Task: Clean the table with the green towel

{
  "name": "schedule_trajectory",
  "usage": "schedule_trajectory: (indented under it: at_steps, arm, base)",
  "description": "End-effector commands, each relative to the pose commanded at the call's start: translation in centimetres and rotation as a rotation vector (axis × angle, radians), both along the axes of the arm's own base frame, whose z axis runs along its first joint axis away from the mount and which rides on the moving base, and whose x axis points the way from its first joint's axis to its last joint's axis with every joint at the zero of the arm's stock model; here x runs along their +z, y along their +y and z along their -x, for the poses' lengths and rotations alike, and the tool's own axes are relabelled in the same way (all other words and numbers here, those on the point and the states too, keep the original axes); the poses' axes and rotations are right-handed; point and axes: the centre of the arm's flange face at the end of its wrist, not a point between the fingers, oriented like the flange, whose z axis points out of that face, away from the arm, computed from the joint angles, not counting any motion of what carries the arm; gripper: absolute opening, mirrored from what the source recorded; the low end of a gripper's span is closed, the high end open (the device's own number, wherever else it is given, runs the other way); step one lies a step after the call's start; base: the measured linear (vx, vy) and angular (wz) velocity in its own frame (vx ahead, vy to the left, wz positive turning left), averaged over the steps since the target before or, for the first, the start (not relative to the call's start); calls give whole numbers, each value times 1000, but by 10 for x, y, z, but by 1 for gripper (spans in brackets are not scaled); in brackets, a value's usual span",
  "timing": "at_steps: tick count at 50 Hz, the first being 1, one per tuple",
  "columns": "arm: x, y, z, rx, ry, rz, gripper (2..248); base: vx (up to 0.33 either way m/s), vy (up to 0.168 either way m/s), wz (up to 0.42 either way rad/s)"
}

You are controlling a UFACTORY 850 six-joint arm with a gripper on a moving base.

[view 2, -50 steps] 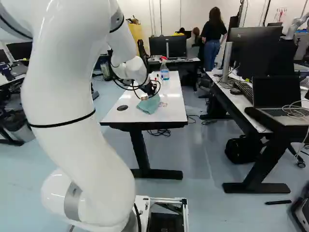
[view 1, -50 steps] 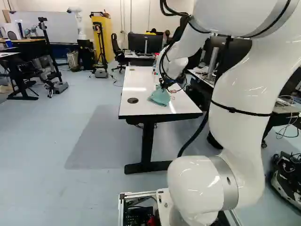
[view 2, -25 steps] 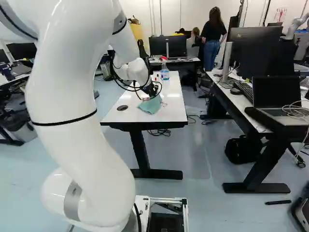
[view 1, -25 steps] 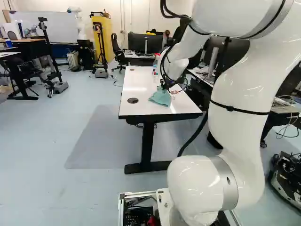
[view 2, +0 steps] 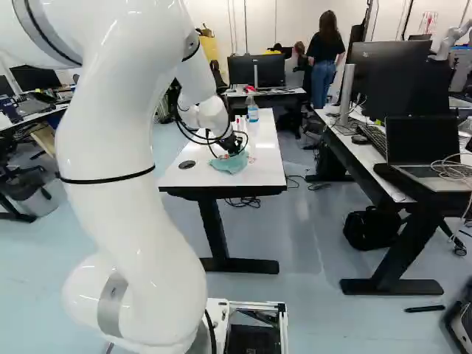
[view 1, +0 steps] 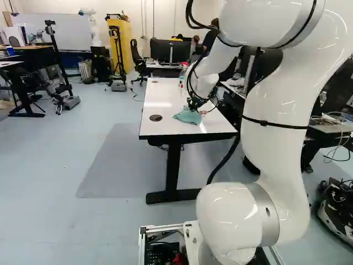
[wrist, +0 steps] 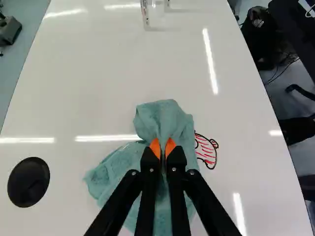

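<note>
A long, glossy white tabletop w/ a black edge [view 1: 171, 99] stands in a busy lab, w/ a black flat-screen monitor [view 1: 171, 51] on a desk beyond it and a black laptop [view 2: 422, 151] on a nearby desk. A white jointed arm [view 1: 276, 110] reaches over the near half, its black two-finger gripper w/ orange pads [wrist: 163, 147] pinching a raised fold of the crumpled blue-green cloth towel [wrist: 167, 115]. The towel lies on the tabletop btwn a round black cable cover [wrist: 28, 182] and a small red-striped, black-outlined drawing [wrist: 207, 150], whose visible part shows just beside the cloth's edge.

The step in hand appears to be wiping off that drawing; w/ ink visible, the job looks unfinished. For a good pass, the gripper should keep its pinch, stay low and carry the cloth fully over the marks, w/ light, even pressure & short overlapping strokes, then lift for a quick check. Fabric should stay btwn the hard fingertips and the surface, b/c bare tips could scratch. The bunched cloth may ride up or skip the outer lines. Strokes should also stop well short of the clear bottle w/ a red top [view 2: 253, 114] and slim, marker-like items [wrist: 144, 12] toward the far end.
</note>
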Motion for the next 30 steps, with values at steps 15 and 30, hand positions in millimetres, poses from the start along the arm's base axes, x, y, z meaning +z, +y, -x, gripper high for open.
schedule_trajectory:
  at_steps: [15,30]
  arm:
    - [-3,0,-1,0,4,0,32]
    - [-3,0,0,0,18,-1,32]
  base:
    - [0,0,0]
    - [0,0,0]
